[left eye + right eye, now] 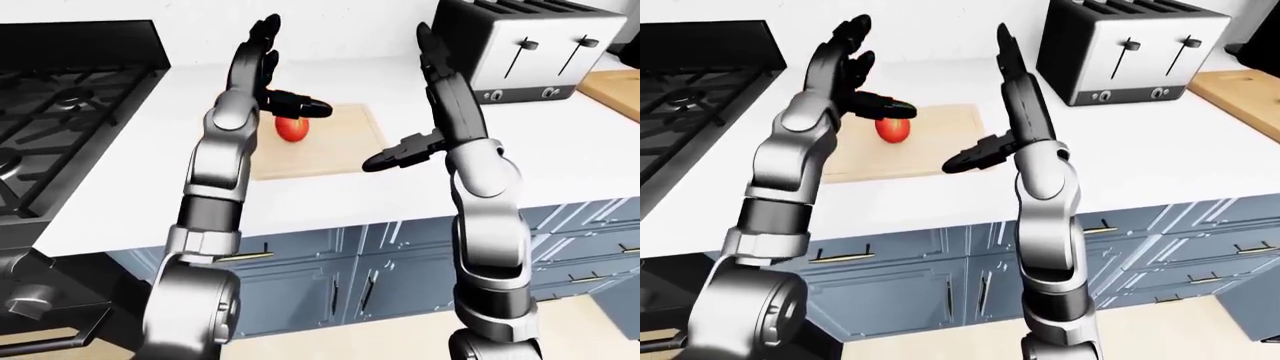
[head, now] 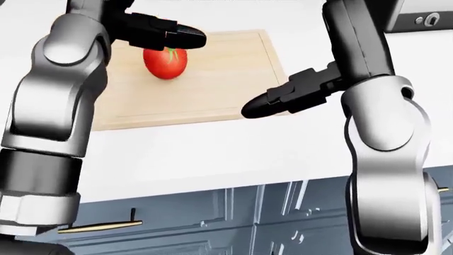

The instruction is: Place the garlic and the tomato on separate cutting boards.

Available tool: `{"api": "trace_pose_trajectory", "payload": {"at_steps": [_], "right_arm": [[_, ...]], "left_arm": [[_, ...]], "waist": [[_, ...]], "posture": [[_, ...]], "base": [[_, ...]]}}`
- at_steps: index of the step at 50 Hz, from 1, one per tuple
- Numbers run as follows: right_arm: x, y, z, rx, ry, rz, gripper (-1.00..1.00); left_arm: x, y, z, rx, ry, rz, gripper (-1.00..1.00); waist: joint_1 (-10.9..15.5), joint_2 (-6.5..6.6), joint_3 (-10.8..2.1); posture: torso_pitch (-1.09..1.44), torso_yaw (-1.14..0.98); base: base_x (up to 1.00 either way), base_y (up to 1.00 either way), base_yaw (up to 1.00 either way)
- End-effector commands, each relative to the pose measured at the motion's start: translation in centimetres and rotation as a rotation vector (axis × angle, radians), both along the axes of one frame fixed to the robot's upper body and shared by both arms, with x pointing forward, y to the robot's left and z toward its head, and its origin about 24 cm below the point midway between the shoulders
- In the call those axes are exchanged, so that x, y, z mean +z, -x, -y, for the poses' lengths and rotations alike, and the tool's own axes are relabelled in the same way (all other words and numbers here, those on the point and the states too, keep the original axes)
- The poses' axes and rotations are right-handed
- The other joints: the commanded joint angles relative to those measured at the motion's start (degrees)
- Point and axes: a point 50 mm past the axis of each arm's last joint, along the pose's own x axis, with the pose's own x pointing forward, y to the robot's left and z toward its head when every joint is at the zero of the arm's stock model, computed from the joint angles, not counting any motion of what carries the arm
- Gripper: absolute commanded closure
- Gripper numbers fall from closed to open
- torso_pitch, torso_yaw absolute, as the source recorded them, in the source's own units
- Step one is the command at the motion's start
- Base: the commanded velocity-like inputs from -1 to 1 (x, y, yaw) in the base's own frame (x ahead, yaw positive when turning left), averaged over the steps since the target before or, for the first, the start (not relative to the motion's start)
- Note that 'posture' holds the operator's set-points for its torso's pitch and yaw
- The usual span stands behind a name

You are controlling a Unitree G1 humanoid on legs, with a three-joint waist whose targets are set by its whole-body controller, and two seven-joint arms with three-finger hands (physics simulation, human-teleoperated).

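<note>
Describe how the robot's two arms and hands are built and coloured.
Both arms are glossy silver-grey shells joined by black bands and rounded joint housings. The left hand and right hand are matte black, each with thick segmented fingers ending in rounded tips. No cables, markings or sleeves show.

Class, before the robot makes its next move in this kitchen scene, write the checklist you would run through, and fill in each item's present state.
1. Tomato resting on the near cutting board: ok.
2. Left hand open and lifted off the tomato: ok.
3. Right hand holding nothing: ok.
4. Second cutting board beside the toaster, in sight: ok.
5. Garlic located: not ok, no view shows it.
</note>
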Motion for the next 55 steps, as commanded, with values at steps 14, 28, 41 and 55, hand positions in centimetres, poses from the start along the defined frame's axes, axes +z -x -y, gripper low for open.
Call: {"api": "trace_pose_trajectory", "payload": {"at_steps": [14, 28, 41, 55], "right_arm": [[2.5, 0.7, 0.0, -0.002, 0.013, 0.097, -1.0], [6.2, 2.0, 0.6, -0.015, 0.017, 0.16, -1.0], [9.3, 5.3, 2.5, -0.049, -0.011, 0.24, -1.0], [11.0, 8.3, 4.3, -0.091, -0.02, 0.291, -1.0]], "left_arm": [[4.8, 4.7, -0.5, -0.045, 0.044, 0.136, -0.88], [4.7, 9.3, -3.1, -0.033, 0.084, 0.175, -1.0], [5.9, 11.8, -6.0, 0.033, 0.106, 0.223, -1.0], [8.1, 14.9, -8.1, 0.082, 0.135, 0.297, -1.0]], "waist": [[-0.1, 0.15, -1.28], [-0.17, 0.46, -0.76], [-0.04, 0.72, 0.05], [-0.2, 1.06, 0.76]], "posture": [[0.0, 0.0], [0.0, 0.0], [0.0, 0.0], [0.0, 0.0]], "base": [[0.0, 0.0, 0.0], [0.0, 0.0, 0.0], [0.0, 0.0, 0.0], [0.0, 0.0, 0.0]]}}
